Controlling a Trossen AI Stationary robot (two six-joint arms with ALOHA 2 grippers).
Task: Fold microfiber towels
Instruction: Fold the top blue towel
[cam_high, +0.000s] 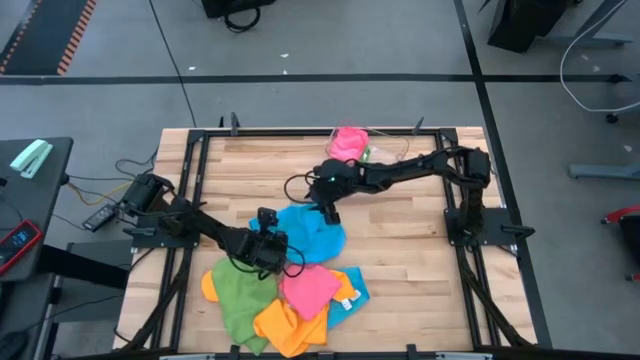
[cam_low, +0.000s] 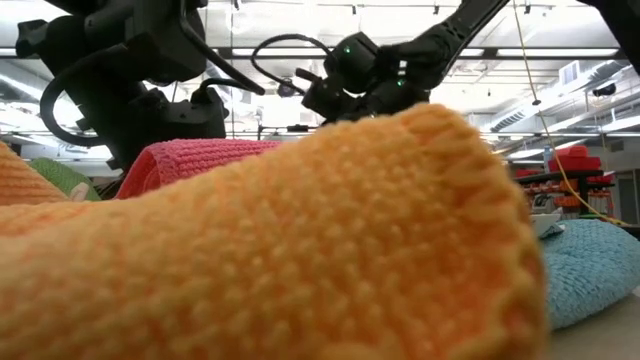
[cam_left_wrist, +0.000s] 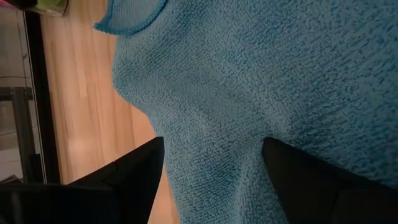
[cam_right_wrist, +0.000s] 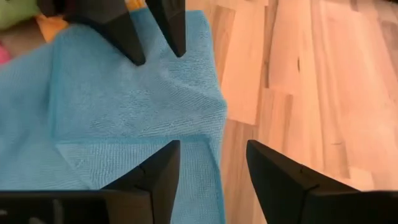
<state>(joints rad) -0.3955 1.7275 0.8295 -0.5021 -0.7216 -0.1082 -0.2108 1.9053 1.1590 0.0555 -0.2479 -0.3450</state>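
Mid-table, blue towel (cam_high: 312, 232) lying flat, both claws open above

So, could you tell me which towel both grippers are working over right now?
The sky blue towel spread mid-table: the left gripper and right gripper are at its edges, while the others sit heaped nearer the front.

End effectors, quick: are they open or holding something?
Left end effector: open, over the blue towel, holding nothing.
Right end effector: open, empty, above it.
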